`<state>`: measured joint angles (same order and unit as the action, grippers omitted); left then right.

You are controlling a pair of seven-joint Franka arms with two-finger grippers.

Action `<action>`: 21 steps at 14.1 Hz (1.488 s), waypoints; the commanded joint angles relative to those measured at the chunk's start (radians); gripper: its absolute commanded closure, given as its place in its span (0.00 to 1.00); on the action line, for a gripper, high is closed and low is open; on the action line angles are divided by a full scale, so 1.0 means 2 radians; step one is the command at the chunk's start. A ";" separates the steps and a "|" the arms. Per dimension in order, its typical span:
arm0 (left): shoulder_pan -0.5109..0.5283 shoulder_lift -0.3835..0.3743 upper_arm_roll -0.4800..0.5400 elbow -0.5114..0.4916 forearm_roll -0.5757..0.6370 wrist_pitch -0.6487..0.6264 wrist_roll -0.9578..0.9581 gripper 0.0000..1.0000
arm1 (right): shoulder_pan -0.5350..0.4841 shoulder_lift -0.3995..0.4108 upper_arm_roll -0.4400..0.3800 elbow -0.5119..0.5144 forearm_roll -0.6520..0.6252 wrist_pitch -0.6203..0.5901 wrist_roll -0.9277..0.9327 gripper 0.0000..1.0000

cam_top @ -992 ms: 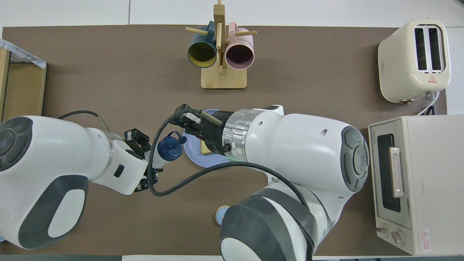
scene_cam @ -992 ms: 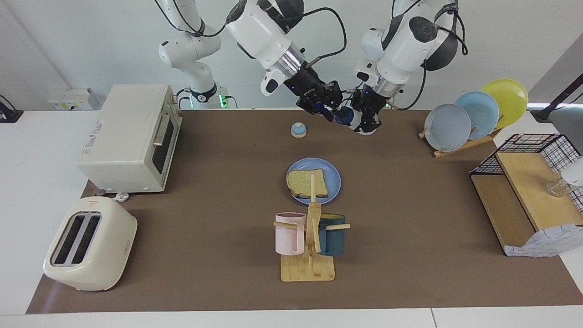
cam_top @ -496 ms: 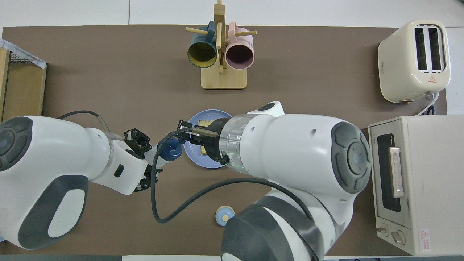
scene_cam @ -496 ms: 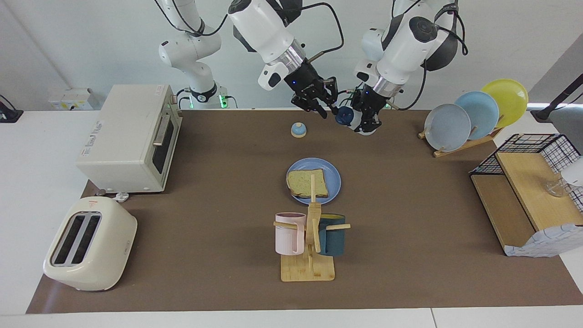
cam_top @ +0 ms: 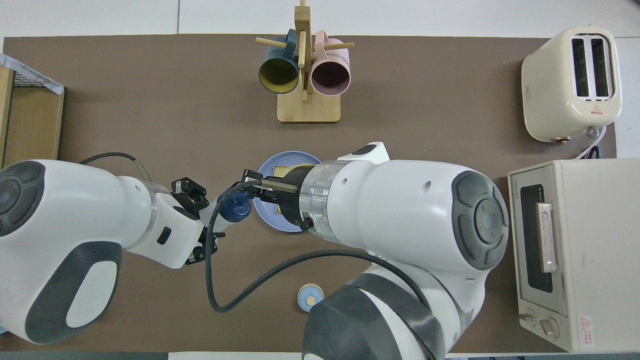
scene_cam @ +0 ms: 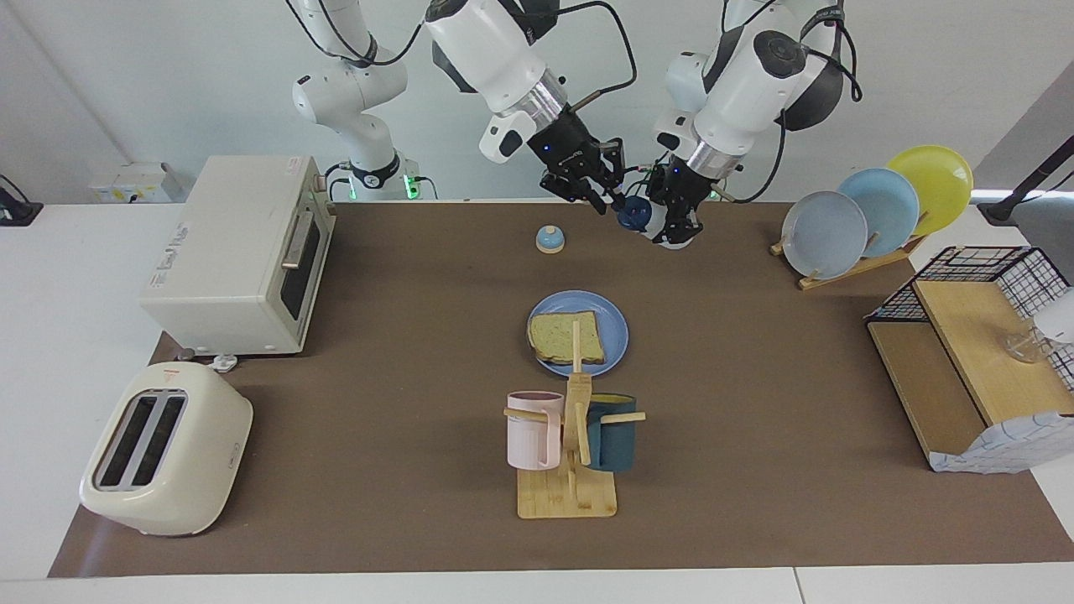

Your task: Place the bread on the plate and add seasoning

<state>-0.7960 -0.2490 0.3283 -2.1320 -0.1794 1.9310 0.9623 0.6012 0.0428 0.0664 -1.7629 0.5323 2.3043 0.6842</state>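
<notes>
The bread (scene_cam: pixel 562 335) lies flat on the blue plate (scene_cam: pixel 617 325) in the middle of the table. In the overhead view the right arm covers much of the plate (cam_top: pixel 270 167), and only a sliver of the bread (cam_top: pixel 289 170) shows. My left gripper (scene_cam: pixel 676 226) is shut on the seasoning bottle (scene_cam: pixel 634 215) and holds it tilted in the air, over the table between the plate and the robots. The bottle's navy cap (cam_top: pixel 234 209) points toward my right gripper (scene_cam: pixel 602 197), which hangs close beside the cap.
A small blue-topped bell (scene_cam: pixel 550 239) sits nearer the robots than the plate. A wooden mug rack (scene_cam: pixel 570 445) with two mugs stands farther out. A toaster oven (scene_cam: pixel 235 252) and a toaster (scene_cam: pixel 164 449) are at the right arm's end. A plate rack (scene_cam: pixel 873 210) and a wire shelf (scene_cam: pixel 982 352) are at the left arm's end.
My right gripper has moved slightly back from the bottle's cap, toward the robots. My left gripper still holds the bottle in almost the same place.
</notes>
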 commanded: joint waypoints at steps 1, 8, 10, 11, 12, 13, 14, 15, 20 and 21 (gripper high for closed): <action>-0.005 -0.014 0.003 -0.009 0.006 0.002 -0.002 1.00 | -0.003 -0.004 0.002 0.001 -0.005 -0.006 -0.004 0.85; -0.005 -0.014 0.003 -0.009 0.006 0.002 -0.002 1.00 | -0.005 -0.003 0.002 0.002 -0.003 -0.007 -0.003 1.00; -0.005 -0.014 0.003 -0.009 0.006 0.002 -0.002 1.00 | -0.011 0.001 0.001 0.012 0.003 -0.010 -0.002 1.00; -0.005 -0.014 0.003 -0.009 0.006 0.002 -0.002 1.00 | -0.014 0.004 -0.002 0.021 0.005 -0.017 0.000 1.00; -0.005 -0.014 0.004 -0.009 0.006 0.002 -0.002 1.00 | -0.021 0.005 -0.003 0.029 0.014 -0.026 0.002 1.00; -0.005 -0.014 0.003 -0.009 0.006 0.002 -0.002 1.00 | -0.029 0.008 -0.003 0.035 0.029 -0.028 0.003 1.00; -0.005 -0.014 0.003 -0.009 0.006 0.002 -0.002 1.00 | -0.031 0.010 -0.003 0.036 0.040 -0.028 0.003 1.00; -0.005 -0.014 0.003 -0.009 0.006 0.002 -0.002 1.00 | -0.030 0.010 -0.003 0.033 0.038 -0.022 0.001 1.00; -0.005 -0.014 0.003 -0.009 0.006 0.001 -0.003 1.00 | -0.031 -0.001 -0.005 0.007 -0.027 -0.030 -0.013 0.00; -0.005 -0.014 0.003 -0.009 0.006 0.001 -0.003 1.00 | -0.041 -0.001 -0.005 0.007 -0.079 -0.042 -0.031 0.00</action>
<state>-0.7981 -0.2541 0.3282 -2.1329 -0.1795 1.9321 0.9619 0.5511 0.0543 0.0538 -1.7306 0.4840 2.2537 0.6736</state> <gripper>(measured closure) 0.551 0.458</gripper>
